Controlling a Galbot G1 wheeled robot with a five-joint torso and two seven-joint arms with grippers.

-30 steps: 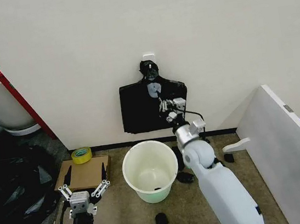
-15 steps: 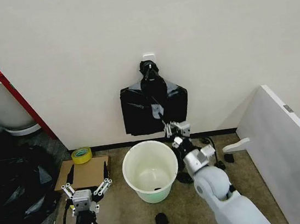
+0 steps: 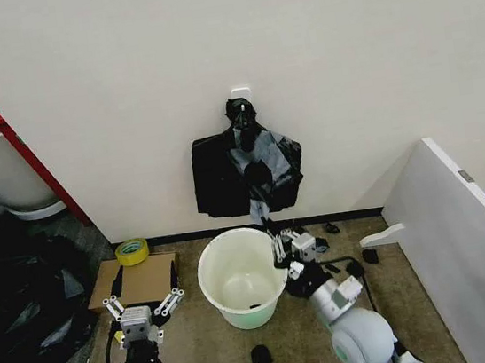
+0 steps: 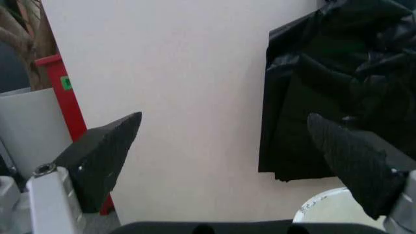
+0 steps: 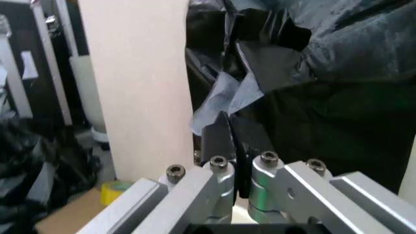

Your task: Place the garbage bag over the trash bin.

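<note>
One bag (image 3: 261, 199) is being pinched between the closed fingers of the right gripper (image 3: 280, 250), which is being held just beside the far right rim of the bin (image 3: 242, 275). From there the black film is being stretched up toward the knotted bundle (image 3: 224, 179) hanging on the wall hook (image 3: 239, 90), so it is still partly against that bundle and not yet over the bin. In the right wrist view the fingers (image 5: 221, 141) are being pressed together on a strip of the bag (image 5: 247, 92). The left gripper (image 3: 141, 308) is being held wide open, low on the robot's left, over the cardboard (image 3: 139, 280) on the floor, well apart from the bin.
</note>
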